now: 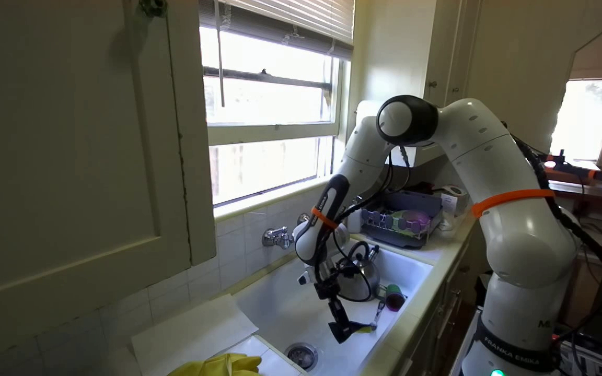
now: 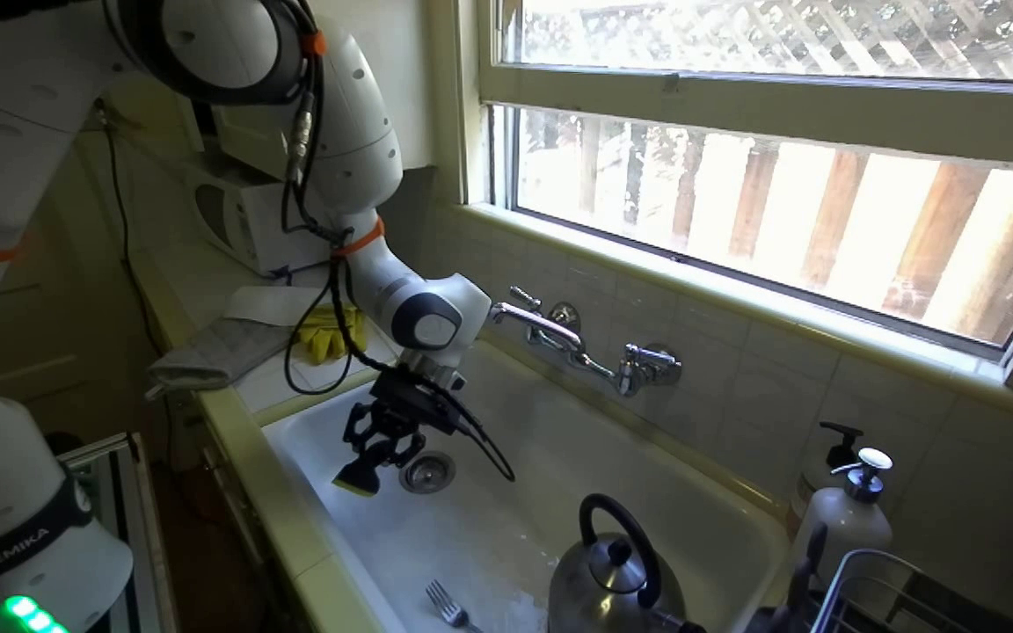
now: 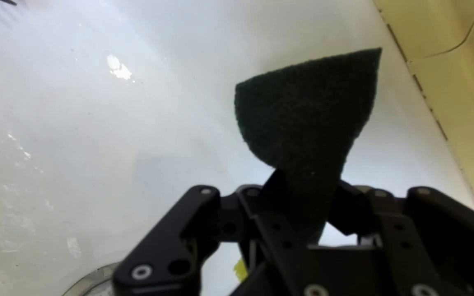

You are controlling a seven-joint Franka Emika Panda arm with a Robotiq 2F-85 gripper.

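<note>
My gripper [image 3: 309, 193] is shut on a dark green sponge [image 3: 307, 107], which flares out beyond the fingertips in the wrist view. In an exterior view the gripper [image 2: 388, 435] holds the sponge [image 2: 359, 477] tilted downward near the drain [image 2: 427, 472], and a yellow edge shows along its lower side. In an exterior view the sponge [image 1: 344, 331] hangs over the white sink [image 1: 280, 308]; I cannot tell whether it touches the basin. A fork [image 2: 447, 603] lies on the sink floor. A steel kettle [image 2: 616, 585] with a black handle stands in the sink.
A green and dark red cup [image 1: 394, 298] lies by the kettle. The faucet [image 2: 550, 330] juts from the tiled wall. Yellow gloves [image 2: 326, 334] lie on the counter. A dish rack [image 1: 400, 224] and soap bottles [image 2: 841, 527] stand at the sink's far end from the gloves.
</note>
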